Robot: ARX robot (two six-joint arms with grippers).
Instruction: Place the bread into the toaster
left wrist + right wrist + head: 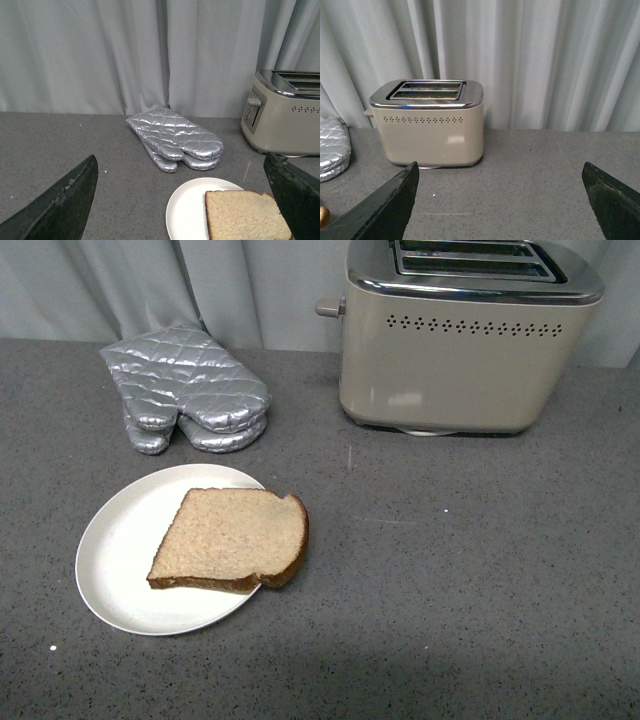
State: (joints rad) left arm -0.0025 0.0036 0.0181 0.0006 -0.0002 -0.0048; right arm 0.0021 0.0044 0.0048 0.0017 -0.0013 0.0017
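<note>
Oven mitts [185, 390], silver and quilted, lie stacked at the back left of the grey countertop [450, 570], in front of a pale curtain [250, 290]; nearer the camera sits a white plate [115, 550] with the bread slice [232, 538] lying flat on it, its crusted right edge overhanging the plate's rim; well apart to the right, at the back, the beige toaster [465, 350] stands upright, chrome on top, with a row of vent holes across its face and the lever knob [329, 308] on its left end.

Neither arm shows in the front view, which alone takes in the whole slice and plate; the left wrist view catches only part of the plate and most of the bread, plus the toaster's knob end; the right wrist view gives the toaster whole, both slots seen from above.

The left gripper [180, 160] is held low, looking across the counter toward the mitts, its dark fingers [60, 200] spread wide and holding nothing; the right gripper [500, 165] faces the toaster, its fingers [385, 205] equally wide apart and empty.
</note>
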